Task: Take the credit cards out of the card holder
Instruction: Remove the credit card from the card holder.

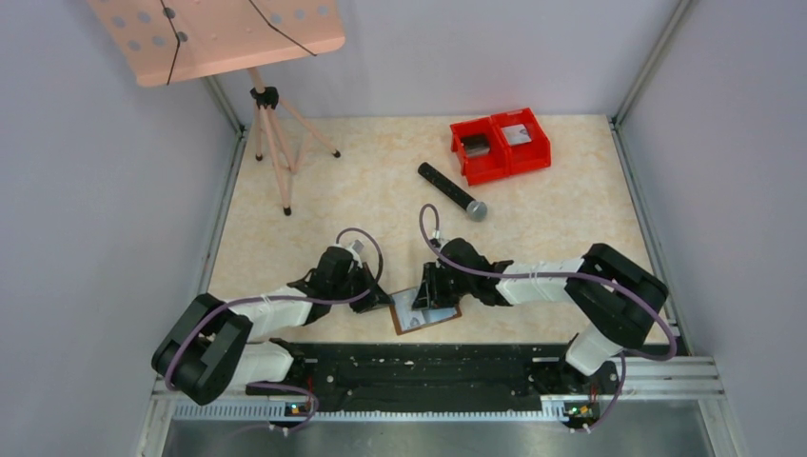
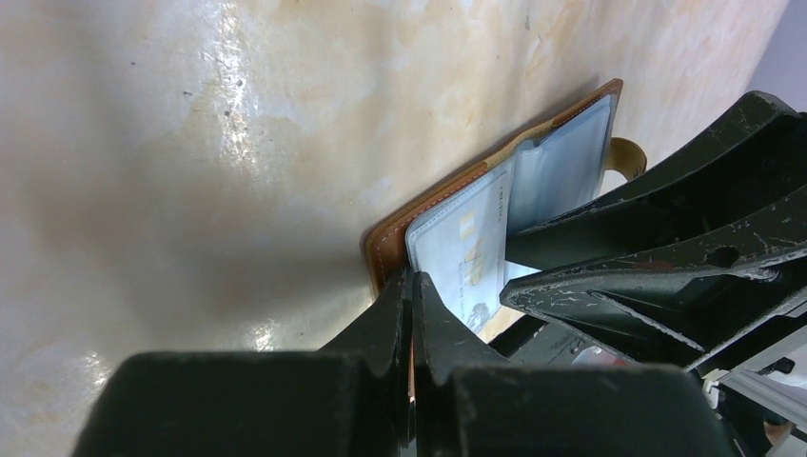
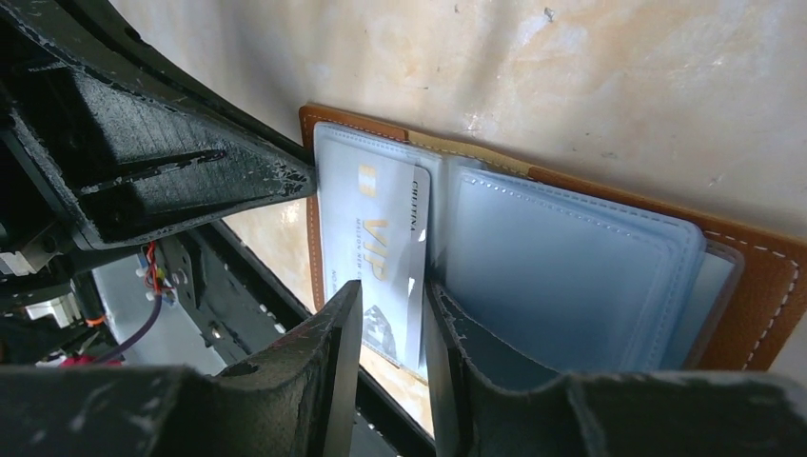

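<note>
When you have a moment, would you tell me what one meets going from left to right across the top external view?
Music stand → card holder → red bins. The microphone spans both the card holder's and the bins' stretch, so I leave it out.

Table (image 1: pixel 571 228): card holder (image 1: pixel 419 320), microphone (image 1: pixel 452 190), red bins (image 1: pixel 502 165)

Bright, even overhead light fills the top view. It is sharp throughout, with short soft shadows under the arms on the cream marbled worktop (image 1: pixel 381 181). In the left wrist view, white glare streaks the upper centre-left, a broad shadow dims the left, and the black left tool (image 2: pixel 411 305) blurs at the bottom. In the right wrist view, the black right tool (image 3: pixel 392 305) is soft and the pale VIP-printed card (image 3: pixel 376 238) is crisp.
</note>
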Robot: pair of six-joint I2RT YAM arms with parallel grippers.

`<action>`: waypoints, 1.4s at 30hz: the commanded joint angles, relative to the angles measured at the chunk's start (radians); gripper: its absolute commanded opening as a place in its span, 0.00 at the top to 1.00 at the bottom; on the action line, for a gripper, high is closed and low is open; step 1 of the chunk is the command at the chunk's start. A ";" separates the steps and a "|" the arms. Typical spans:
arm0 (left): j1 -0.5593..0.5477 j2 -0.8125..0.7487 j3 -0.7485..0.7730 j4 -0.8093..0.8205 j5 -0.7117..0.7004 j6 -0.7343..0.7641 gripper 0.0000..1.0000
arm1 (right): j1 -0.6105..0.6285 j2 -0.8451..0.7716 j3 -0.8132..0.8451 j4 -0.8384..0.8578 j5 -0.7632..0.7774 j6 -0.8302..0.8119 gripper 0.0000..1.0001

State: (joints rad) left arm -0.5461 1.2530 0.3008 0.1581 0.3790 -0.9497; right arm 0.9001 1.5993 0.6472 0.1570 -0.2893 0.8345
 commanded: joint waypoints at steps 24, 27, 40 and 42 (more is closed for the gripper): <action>-0.015 0.062 0.039 -0.057 -0.017 0.023 1.00 | -0.063 -0.007 -0.116 0.277 -0.146 0.053 1.00; -0.013 0.062 0.055 -0.097 -0.036 0.038 1.00 | -0.085 -0.029 -0.134 0.272 -0.138 0.051 1.00; -0.015 0.069 0.073 -0.128 -0.053 0.045 1.00 | -0.115 -0.086 -0.159 0.224 -0.133 0.032 1.00; -0.015 0.070 0.072 -0.126 -0.053 0.043 1.00 | -0.115 -0.084 -0.158 0.230 -0.137 0.034 1.00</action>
State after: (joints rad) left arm -0.5583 1.3003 0.3683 0.0834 0.3740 -0.9325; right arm 0.7925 1.5406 0.4950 0.3458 -0.4198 0.8738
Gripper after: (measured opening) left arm 0.010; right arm 0.004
